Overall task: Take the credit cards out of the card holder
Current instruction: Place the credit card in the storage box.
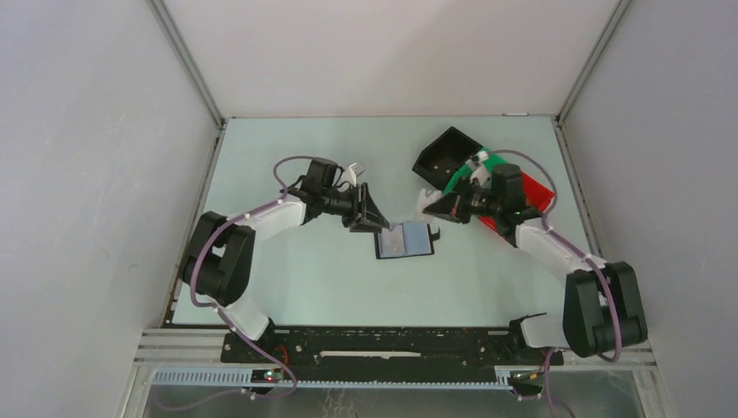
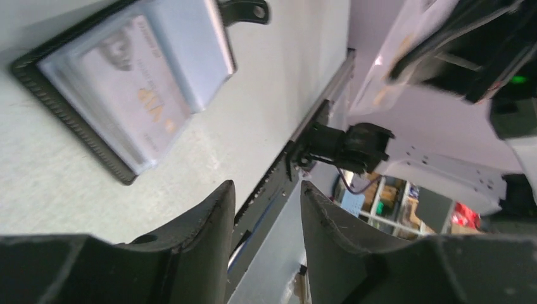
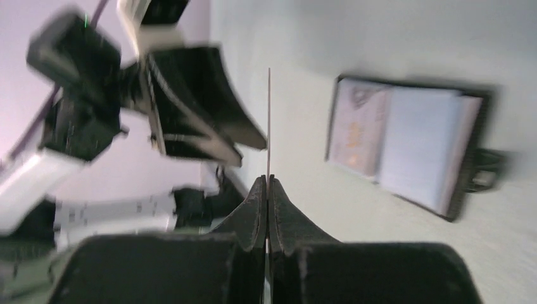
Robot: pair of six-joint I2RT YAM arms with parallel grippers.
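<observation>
Black with grey-blue pockets, the card holder [image 1: 405,240] lies open and flat on the desk [image 1: 296,279], midway between the two arms, with its closure tab [image 1: 434,233] on the right edge. A printed credit card [image 2: 120,95] sits in its left half. Near the holder's far right corner the right claw [image 3: 268,182] is pinched tight on a second credit card [image 3: 268,120], seen edge-on as a thin line. The left claw [image 2: 266,190] hovers by the far left corner, fingers parted, holding nothing. A black bin [image 1: 446,152] stands beyond the right claw.
</observation>
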